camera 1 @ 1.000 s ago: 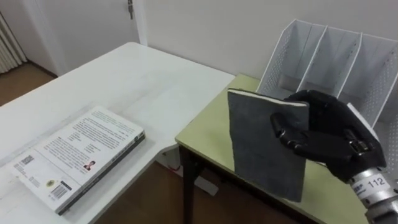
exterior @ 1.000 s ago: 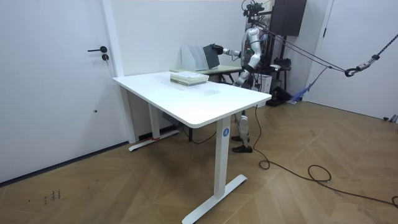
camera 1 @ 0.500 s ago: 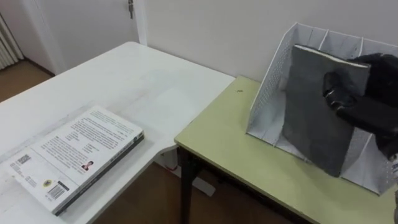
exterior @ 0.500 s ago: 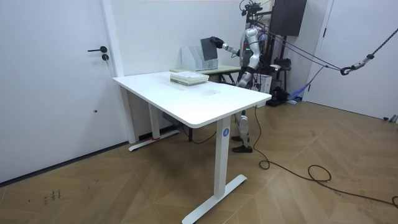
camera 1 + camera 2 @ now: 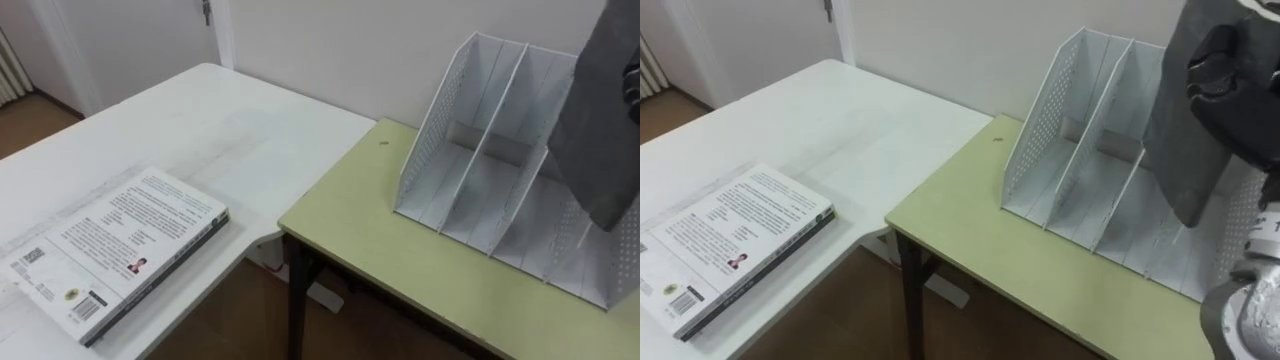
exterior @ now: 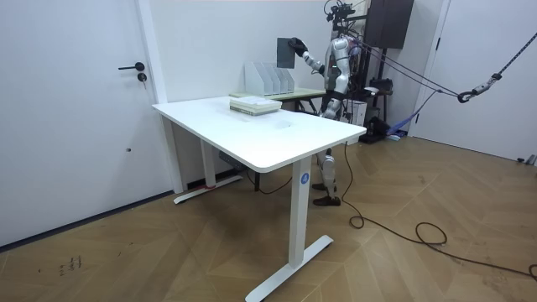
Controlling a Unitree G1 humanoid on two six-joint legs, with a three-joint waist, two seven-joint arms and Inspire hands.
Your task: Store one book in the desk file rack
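Observation:
My right hand (image 5: pixel 1238 82) is shut on a dark grey book (image 5: pixel 1188 140) and holds it upright, raised over the right-hand slots of the white perforated file rack (image 5: pixel 1072 150). The book's lower corner hangs in front of the rack's right dividers. The rack (image 5: pixel 480 150) stands on a green desk (image 5: pixel 390 270) against the wall, and its slots that show hold nothing. In the room view the robot stands at the right end of the green desk with the right hand (image 6: pixel 295 44) lifting the book (image 6: pixel 284 52) above the rack (image 6: pixel 270 80).
A small stack of books (image 5: pixel 118 248) lies on the white table (image 5: pixel 230 130) to the left, near its front edge. The white table meets the green desk at a corner, with a gap and wooden floor below. A wall runs close behind the rack.
The right hand has carried the grey book upward and to the right, from in front of the rack's left side to above its right slots.

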